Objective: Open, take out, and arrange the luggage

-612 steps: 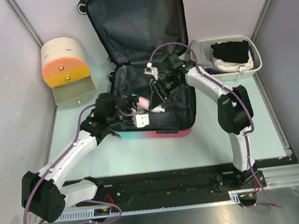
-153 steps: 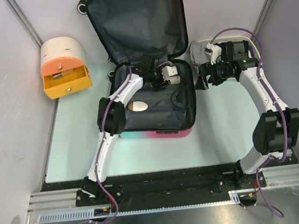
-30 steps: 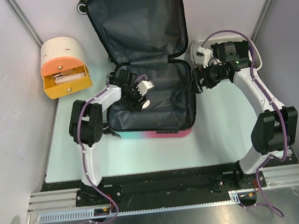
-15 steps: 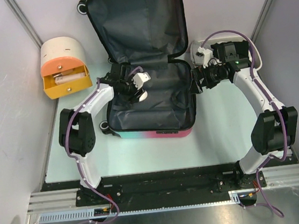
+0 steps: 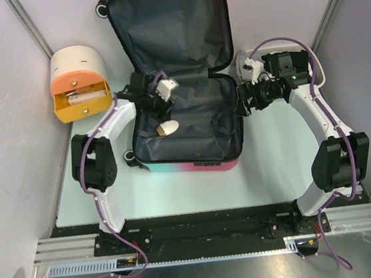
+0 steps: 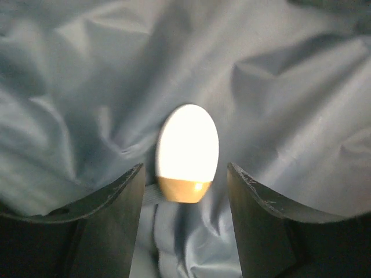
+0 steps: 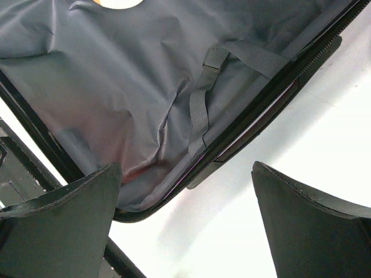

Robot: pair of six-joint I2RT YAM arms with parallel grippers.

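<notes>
Counting one luggage (image 5: 197,121) at the middle of the far edge of the counter (image 5: 281,155), spread wide open, with lid tipped back toward the far edge and lower shell lying flat, dark grey lining upward. Seeing on that lining, toward the shell's left side, one egg-shaped piece (image 6: 186,152), white with a tan end, lying on its side. Counting two arms and two pincers. Finding the left gripper (image 6: 185,171) above the shell's far-left corner, aimed at the egg-shaped piece, with fingers (image 6: 110,214) spread apart, clear of the piece and gripping nothing. Finding the right gripper (image 7: 185,168) just over the shell's right rim, beside the zip, likewise with fingers parted and nothing between them. Noting one grey strap (image 7: 200,110) on the lining below it. Near the far-left corner of the counter, one cream-and-orange drawer box (image 5: 76,64), with its yellow drawer (image 5: 85,109) standing open and something pale inside, too small to make out. Near the far-right corner, one white basin (image 5: 241,59), largely hidden behind the right arm.
</notes>
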